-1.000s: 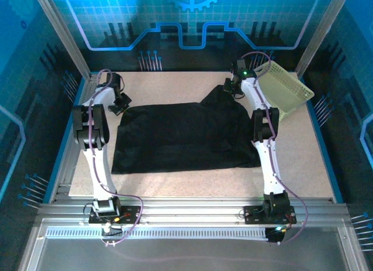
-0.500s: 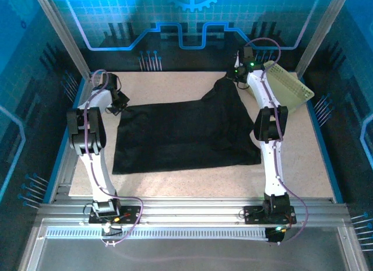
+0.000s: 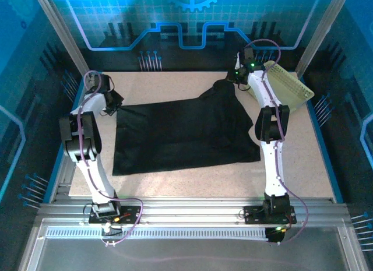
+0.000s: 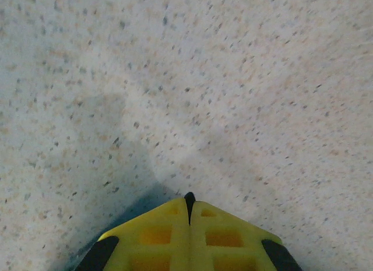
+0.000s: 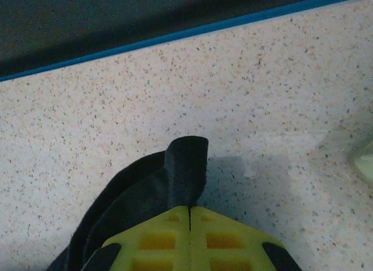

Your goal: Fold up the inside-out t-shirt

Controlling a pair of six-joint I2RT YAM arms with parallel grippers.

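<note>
Right gripper (image 5: 190, 208) first: my 2 yellow fingers (image 5: 157, 239) are pressed together on a fold of the inside-out t-shirt (image 5: 185, 166), which pokes up past their tips over the speckled table (image 5: 291, 78). My left gripper (image 4: 189, 196) is closed too, with a small bit of the t-shirt showing between its tips, just bare tabletop ahead. From above, the black t-shirt lies spread across the middle of the table, its far right corner drawn up to my right gripper. A pale yellow-green basket (image 3: 285, 87) sits tilted just beyond that arm.
</note>
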